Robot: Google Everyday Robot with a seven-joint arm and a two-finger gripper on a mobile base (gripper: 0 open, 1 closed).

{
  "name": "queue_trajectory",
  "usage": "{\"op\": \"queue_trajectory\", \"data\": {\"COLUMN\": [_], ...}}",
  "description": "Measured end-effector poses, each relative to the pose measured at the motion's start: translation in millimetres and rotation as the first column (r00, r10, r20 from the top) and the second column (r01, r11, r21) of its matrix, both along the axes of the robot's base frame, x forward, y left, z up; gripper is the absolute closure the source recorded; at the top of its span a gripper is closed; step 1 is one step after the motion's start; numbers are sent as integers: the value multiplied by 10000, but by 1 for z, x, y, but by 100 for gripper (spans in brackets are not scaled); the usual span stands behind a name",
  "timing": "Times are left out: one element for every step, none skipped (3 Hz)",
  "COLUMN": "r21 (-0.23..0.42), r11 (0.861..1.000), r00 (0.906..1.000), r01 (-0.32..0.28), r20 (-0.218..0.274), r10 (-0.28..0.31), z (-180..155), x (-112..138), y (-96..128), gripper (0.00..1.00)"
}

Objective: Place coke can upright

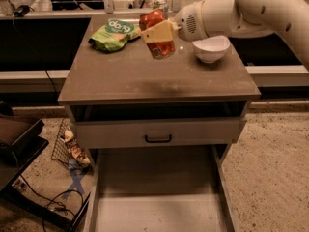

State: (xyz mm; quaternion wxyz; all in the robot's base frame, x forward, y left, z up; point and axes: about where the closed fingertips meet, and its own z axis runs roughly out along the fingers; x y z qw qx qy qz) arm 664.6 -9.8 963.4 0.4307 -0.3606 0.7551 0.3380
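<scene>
Clasping coke can (162, 49), gripper (157, 34) hangs above table (145, 83)

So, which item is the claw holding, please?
The red coke can, tilted in the claw above the table; green bag and white bowl lie free.

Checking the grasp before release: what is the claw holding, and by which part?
The claw grips the orange-red aluminium coke can across its middle, tilted above the brown table.
</scene>
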Motion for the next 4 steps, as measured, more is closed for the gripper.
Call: {"op": "queue_trajectory", "data": {"r21": [1789, 2820, 2592, 2615], "r11": [9838, 9588, 9646, 9641], "r00": [9957, 9790, 9453, 9456], "r01": [130, -344, -476, -458], "r20": [881, 2022, 3236, 3225], "r10": [-292, -243, -403, -426], "z": [2, 5, 11, 8], "x": [6, 4, -11, -12], "y": [-8, 8, 28, 31], "gripper": [100, 100, 100, 100]}}
